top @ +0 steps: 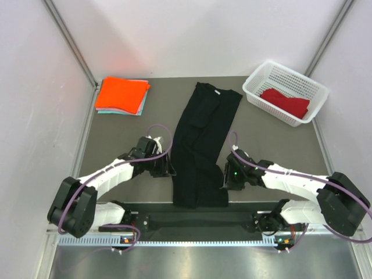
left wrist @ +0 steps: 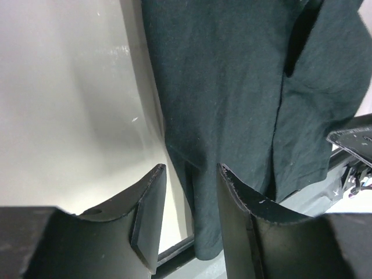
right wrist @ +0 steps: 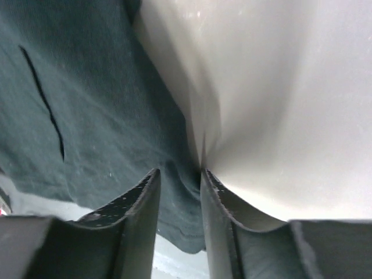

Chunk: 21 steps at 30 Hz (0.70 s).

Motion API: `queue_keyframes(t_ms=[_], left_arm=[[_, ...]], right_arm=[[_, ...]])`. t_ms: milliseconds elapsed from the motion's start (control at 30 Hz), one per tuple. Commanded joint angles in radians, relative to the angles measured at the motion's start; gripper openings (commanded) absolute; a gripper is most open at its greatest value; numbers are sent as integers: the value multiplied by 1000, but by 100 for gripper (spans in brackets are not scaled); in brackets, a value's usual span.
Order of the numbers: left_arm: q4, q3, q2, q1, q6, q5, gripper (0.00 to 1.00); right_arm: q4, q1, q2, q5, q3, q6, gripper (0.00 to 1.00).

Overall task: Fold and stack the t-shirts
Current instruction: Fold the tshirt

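Black t-shirt (top: 203, 145) lay mid-counter (top: 116, 139) as a long lengthwise-folded strip, hem at the near edge. Left fingers (left wrist: 152, 192) were apart, straddling its left edge near the hem. Right fingers (right wrist: 148, 189) were also apart, with the right edge showing in the gap. Neither was clamped on cloth.

Risks as I judged them:
- A shallow pinch could take the top layer only, so the fold would open on lift.
- Uneven travel between the arms would skew the crease.
- The hem could slip off the near edge.

Orange t-shirt (top: 121, 93) sat folded far-left.
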<state>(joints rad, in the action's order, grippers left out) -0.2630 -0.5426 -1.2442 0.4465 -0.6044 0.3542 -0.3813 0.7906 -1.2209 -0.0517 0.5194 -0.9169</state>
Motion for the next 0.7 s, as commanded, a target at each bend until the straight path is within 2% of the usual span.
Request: queue_keyframes(t_ms=[0, 333, 467, 533, 600, 667], left_arm=[[64, -8, -23, 11, -6, 0, 45], [99, 7, -70, 37, -15, -11, 43], [-74, -122, -35, 37, 40, -122, 45], [-154, -193, -11, 37, 83, -233, 48], [-166, -295, -14, 35, 106, -326, 50], [-168, -406, -55, 24, 156, -346, 52]], right_arm=[[-4, -13, 52, -54, -30, 24, 36], [-37, -13, 153, -76, -96, -4, 41], [-100, -24, 181, -13, -23, 15, 42], [-125, -46, 185, 16, 32, 27, 45], [-125, -76, 181, 47, 82, 58, 48], [-91, -128, 164, 93, 117, 101, 50]])
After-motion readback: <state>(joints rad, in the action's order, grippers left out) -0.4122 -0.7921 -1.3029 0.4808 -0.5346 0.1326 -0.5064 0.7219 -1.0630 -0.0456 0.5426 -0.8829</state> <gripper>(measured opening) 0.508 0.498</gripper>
